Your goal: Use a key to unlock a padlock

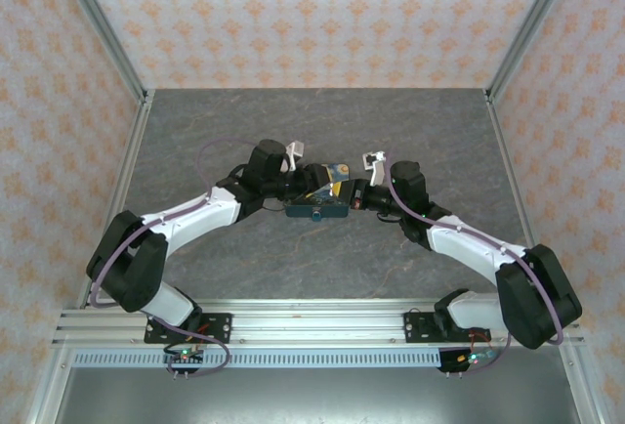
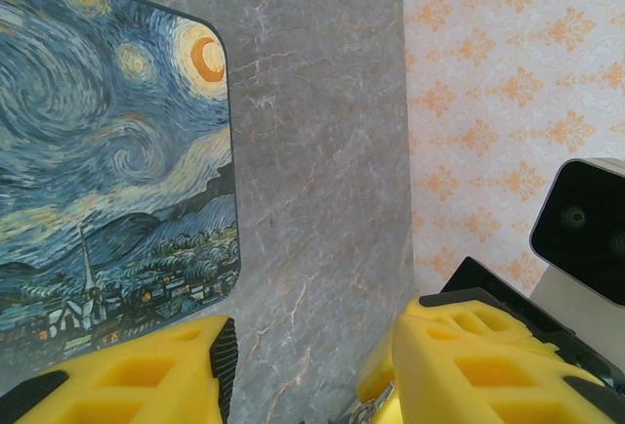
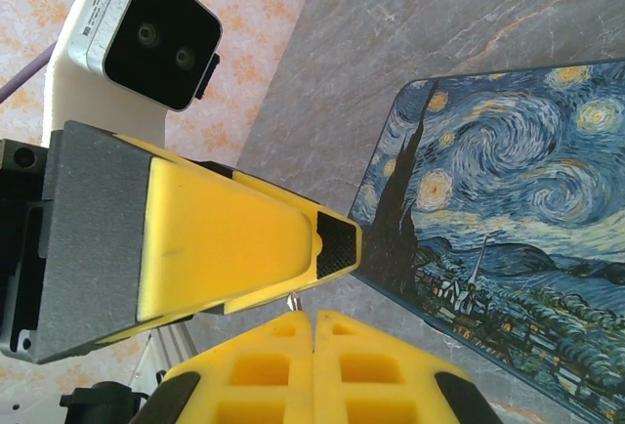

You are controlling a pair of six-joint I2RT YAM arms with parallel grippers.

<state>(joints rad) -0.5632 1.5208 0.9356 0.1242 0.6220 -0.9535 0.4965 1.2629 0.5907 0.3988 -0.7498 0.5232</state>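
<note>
Both arms have met at the middle of the worktop, right over the night-sky box. The right gripper has its yellow fingers pressed tight together, and a thin metal tip of the key pokes out between them. The left gripper stands with its jaws apart, bare worktop between them, and the box just beside it. The padlock? Possibly that small dark spot midway along the box's near side, though it is too tiny to be sure.
</note>
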